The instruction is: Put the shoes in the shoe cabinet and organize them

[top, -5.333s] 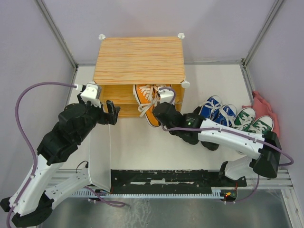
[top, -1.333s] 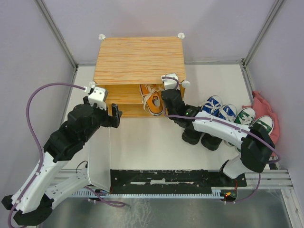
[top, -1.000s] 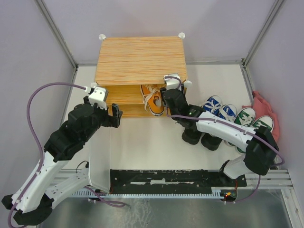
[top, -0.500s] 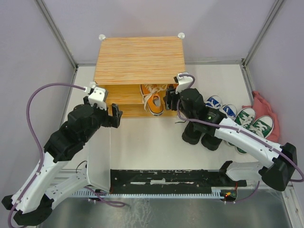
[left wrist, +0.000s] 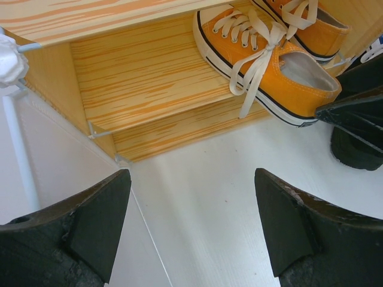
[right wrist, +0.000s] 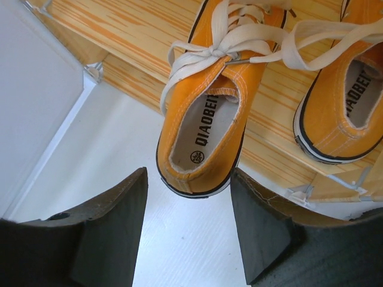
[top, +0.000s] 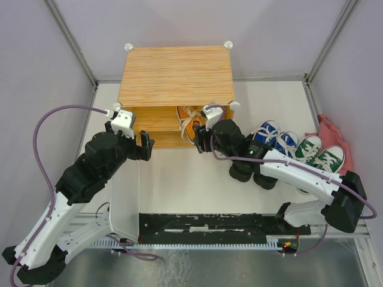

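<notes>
The shoe cabinet stands at the back with its white door swung open toward me. Two orange shoes lie on its inner shelf. My right gripper is open just behind the heel of the left orange shoe, which overhangs the shelf edge; its mate lies to the right. My left gripper is open and empty over the white floor, at the cabinet's front left by the door. Black boots, blue shoes and green shoes stand to the cabinet's right.
A pink cloth lies against the right wall behind the green shoes. The right arm reaches over the boots. Grey walls close in both sides, and a black rail runs along the near edge.
My right gripper has drawn back from the shelf, swung right, then come left to sit behind the left orange shoe's heel. The left arm has moved down a little.
</notes>
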`<state>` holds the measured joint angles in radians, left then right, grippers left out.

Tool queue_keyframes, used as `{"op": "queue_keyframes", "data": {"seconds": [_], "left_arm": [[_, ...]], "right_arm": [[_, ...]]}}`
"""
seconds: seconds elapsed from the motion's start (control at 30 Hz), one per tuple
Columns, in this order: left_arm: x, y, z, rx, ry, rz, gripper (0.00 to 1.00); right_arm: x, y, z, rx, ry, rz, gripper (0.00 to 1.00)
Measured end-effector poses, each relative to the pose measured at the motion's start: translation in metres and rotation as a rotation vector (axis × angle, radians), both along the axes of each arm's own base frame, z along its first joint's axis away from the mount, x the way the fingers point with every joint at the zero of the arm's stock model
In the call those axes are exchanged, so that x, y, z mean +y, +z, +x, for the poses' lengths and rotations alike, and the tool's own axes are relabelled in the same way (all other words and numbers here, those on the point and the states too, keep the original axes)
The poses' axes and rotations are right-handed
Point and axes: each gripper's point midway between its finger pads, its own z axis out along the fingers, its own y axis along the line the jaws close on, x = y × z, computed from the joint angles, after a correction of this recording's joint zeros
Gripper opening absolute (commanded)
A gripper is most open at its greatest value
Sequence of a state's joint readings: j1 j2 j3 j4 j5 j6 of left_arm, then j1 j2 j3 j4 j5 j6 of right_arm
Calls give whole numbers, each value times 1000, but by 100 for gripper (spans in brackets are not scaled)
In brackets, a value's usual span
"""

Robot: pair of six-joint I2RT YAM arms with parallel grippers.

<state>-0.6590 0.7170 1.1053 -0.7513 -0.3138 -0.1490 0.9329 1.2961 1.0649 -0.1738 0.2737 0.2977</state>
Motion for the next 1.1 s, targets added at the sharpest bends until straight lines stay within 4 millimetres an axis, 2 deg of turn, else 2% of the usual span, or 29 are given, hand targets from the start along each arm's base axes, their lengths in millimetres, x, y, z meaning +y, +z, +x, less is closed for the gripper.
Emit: {"op": "queue_keyframes", "data": {"seconds": [0.07,0.17,0.27,0.3,0.43,0.63,0.8,0.97,1.1], "left_arm": [[0,0,0,-3,1,-2,90],[0,1,0,-12,1,-9,90],[0,1,0,-19,2,-13,90],[0,1,0,-19,2,-13,90],[0,1,0,-20,2,-14,90],[1,1,0,-20,2,-14,90],[1,1,0,-20,2,-14,90],[1,1,0,-21,2,-14,90],[1,1,0,-20,2,-14,90]], "right_arm": [[2,-9,3,11,-5,-17,62],[4,-25,8,28,-21,-51,53],[7,-31,10,33,-25,-60,24],[8,-30,10,28,-25,-58,18],[6,-23,16,3,-54,-41,2],[-3,-19,19,-36,-94,-49,2],[-16,-12,30,-95,-159,-73,2],[-10,-5,42,-139,-175,-78,2],[-2,-10,53,-155,-186,-89,2]]}}
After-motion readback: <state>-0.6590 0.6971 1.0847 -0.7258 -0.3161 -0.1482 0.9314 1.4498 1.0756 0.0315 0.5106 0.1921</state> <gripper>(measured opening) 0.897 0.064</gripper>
